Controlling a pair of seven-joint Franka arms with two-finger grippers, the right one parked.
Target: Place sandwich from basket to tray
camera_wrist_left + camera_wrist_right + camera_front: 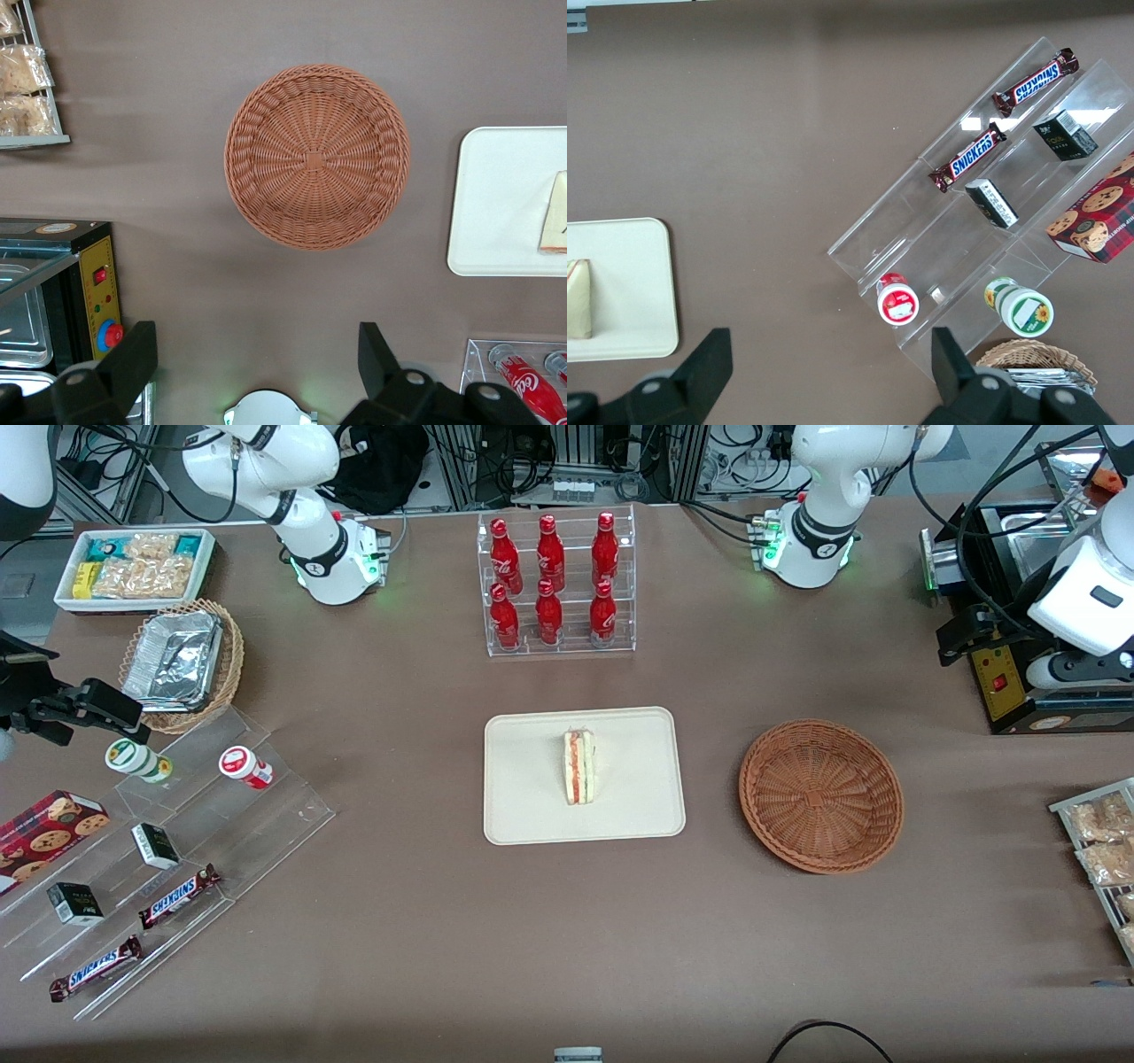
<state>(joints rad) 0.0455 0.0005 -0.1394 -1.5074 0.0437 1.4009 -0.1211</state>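
Tabletop: end effector [257, 363] hovers open above basket [316, 156].

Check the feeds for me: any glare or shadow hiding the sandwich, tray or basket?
Front view: even light, sandwich clear on the tray. Left wrist view: basket sharp and empty, faint shadow beside it; the open gripper hangs above the table. Right wrist view: glare only on the acrylic shelf.

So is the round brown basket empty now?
Empty: the basket shows only bare weave. The sandwich lies on the tray. The open gripper hangs above the table.
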